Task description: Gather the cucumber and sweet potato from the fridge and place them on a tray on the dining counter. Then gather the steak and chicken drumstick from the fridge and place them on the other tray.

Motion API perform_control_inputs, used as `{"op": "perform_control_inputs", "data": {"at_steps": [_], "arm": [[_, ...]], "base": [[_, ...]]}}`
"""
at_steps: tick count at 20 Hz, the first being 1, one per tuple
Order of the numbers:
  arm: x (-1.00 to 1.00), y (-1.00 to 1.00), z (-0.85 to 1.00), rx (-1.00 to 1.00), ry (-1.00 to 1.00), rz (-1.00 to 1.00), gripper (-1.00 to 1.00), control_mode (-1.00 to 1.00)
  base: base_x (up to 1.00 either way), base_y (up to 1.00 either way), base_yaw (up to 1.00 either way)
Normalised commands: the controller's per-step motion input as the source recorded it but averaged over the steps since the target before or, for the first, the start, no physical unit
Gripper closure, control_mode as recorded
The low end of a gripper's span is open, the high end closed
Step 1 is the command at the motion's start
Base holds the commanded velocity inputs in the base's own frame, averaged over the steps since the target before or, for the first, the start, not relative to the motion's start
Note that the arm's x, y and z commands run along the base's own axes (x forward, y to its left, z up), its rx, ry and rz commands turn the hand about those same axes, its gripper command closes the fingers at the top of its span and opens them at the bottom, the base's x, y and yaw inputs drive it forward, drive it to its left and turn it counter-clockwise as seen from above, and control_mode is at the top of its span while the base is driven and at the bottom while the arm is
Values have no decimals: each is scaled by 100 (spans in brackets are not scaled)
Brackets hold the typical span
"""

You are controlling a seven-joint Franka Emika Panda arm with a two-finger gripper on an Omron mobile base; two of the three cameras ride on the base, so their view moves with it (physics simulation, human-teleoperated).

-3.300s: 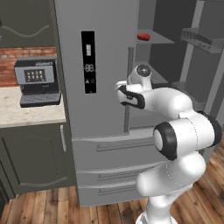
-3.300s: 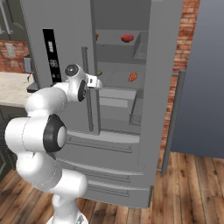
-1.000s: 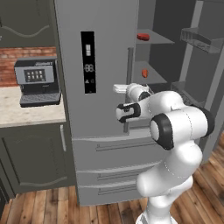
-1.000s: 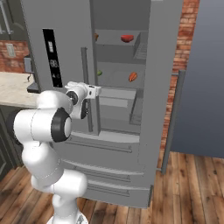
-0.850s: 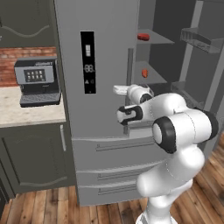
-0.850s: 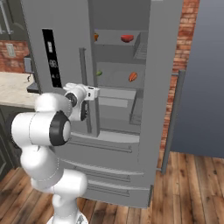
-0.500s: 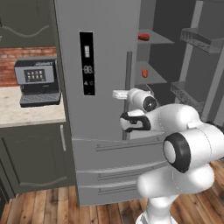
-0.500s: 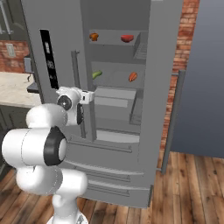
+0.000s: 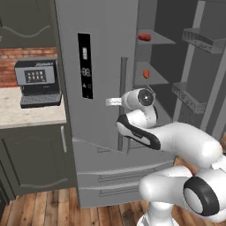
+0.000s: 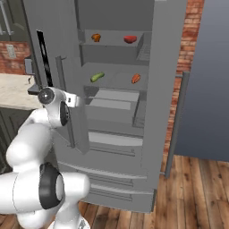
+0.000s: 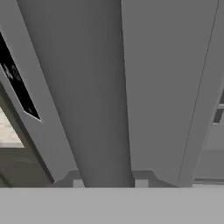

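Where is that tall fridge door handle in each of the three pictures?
Left base view: door handle at centre, just left of the open shelves, behind the arm's wrist.
Right base view: door handle at left of centre, above the wrist.
Hand view: door handle as a wide grey bar running top to bottom.
Shared landmark: black display panel.

Beyond my gripper [image 10: 67,117], the fridge shelves [image 10: 117,81] carry the food. The cucumber [image 10: 97,77] and sweet potato [image 10: 136,79] lie on one shelf. The steak [image 10: 130,39] and drumstick [image 10: 95,37] lie on the shelf above.

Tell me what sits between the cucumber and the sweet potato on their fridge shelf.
Nothing: in the right base view the shelf is bare between the cucumber and the sweet potato.
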Motion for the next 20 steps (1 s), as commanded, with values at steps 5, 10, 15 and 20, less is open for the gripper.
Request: {"op": "perform_control_inputs", "data": {"at_steps": [5,10,15,20], "arm": [[-59,55,0,-6,20,-1,100,-100],[-57,49,0,-5,4,0,100,-100],[-62,30,0,-4,2,0,100,-100],[-71,2,0,0,0,4,100,-100]], "base": [[0,0,0],[0,0,0],[0,0,0],[0,0,0]]}}
